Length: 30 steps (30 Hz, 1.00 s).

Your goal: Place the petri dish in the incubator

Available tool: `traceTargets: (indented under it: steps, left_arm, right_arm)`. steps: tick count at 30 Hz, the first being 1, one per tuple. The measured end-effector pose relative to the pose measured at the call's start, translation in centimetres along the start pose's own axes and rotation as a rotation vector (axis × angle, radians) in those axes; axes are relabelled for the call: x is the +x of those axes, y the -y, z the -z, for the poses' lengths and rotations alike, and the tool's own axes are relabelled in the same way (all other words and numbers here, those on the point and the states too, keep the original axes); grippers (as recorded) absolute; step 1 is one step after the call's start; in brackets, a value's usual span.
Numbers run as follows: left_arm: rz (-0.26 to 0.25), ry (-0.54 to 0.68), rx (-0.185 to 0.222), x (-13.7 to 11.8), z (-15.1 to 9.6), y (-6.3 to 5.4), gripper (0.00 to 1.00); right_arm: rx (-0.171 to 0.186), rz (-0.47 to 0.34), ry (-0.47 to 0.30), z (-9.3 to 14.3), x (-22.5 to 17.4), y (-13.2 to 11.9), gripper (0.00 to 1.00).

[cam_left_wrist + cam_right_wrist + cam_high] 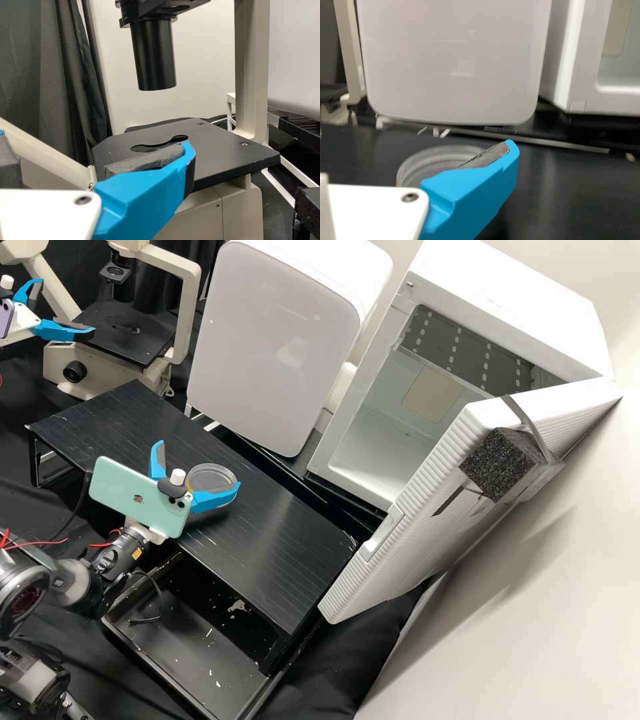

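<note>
- Petri dish (210, 475), one: on the black stand (287, 533), between your right gripper's parted fingers.
- Grippers, two: right (199, 463), left (67, 307); both spread wide, clasping nothing.
- High view gives you: incubator (467, 293), one, door (400, 540) open; black tray (220, 660), one.
- Left wrist view: microscope (252, 60), one; dark curtain (55, 75).

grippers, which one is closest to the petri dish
The right gripper, its open fingers beside the petri dish; the left gripper is over by the microscope.
</note>
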State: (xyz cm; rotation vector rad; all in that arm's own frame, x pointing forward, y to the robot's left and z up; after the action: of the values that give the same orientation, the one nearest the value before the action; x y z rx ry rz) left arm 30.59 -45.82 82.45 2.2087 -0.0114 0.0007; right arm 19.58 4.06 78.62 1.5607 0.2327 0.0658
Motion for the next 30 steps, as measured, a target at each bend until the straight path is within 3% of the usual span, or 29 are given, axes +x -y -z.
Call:
traceTargets:
  steps: [4, 10, 17, 30]
  left_arm:
    - [0.000, 0.000, 0.000, 0.0, 0.0, 0.0, 1.00]
    - [0.000, 0.000, 0.000, 0.0, 0.0, 0.0, 1.00]
    - [0.000, 0.000, 0.000, 0.0, 0.0, 0.0, 1.00]
    - [0.000, 0.000, 0.000, 0.0, 0.0, 0.0, 1.00]
  right_arm:
    - [-0.022, 0.000, 0.009, -0.2, -0.1, 0.1, 1.00]
    - [-0.027, -0.035, 0.034, -0.5, -0.3, -0.6, 1.00]
    - [-0.030, -0.080, 0.010, 0.0, -1.2, -1.3, 1.00]
    - [-0.036, -0.039, 0.058, -0.8, -0.8, -0.4, 1.00]
